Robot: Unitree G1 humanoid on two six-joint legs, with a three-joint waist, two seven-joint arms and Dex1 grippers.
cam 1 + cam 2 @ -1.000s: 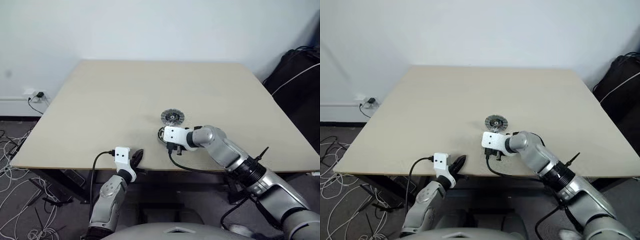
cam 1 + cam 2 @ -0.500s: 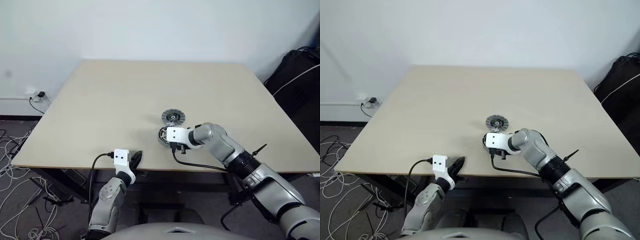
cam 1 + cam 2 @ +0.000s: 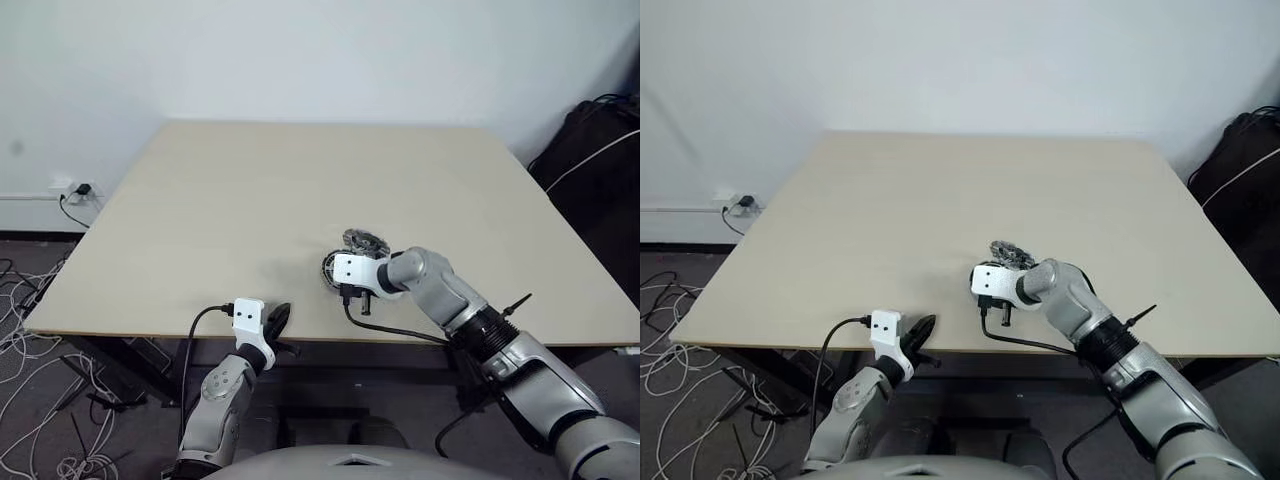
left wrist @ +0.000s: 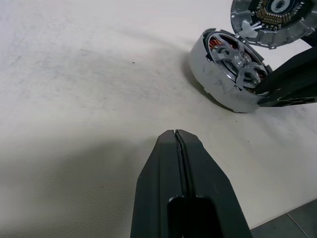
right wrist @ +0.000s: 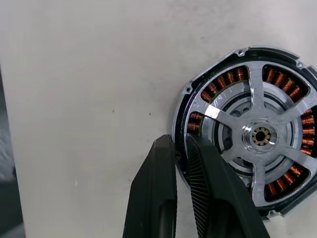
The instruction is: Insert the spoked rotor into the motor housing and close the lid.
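1. Right gripper is seen clamped on the rim of the motor housing, one finger outside the wall, one inside.
2. Inside the motor housing the spoked rotor is seated over the copper windings.
3. Beside the motor housing, the lid is propped tilted on edge.
4. Left gripper is held fully closed and empty near the table edge, well apart from the motor housing.

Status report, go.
Left gripper shut, clear of the parts. Right gripper pinching motor housing rim. Spoked rotor seated. Lid off, tilted beside housing.
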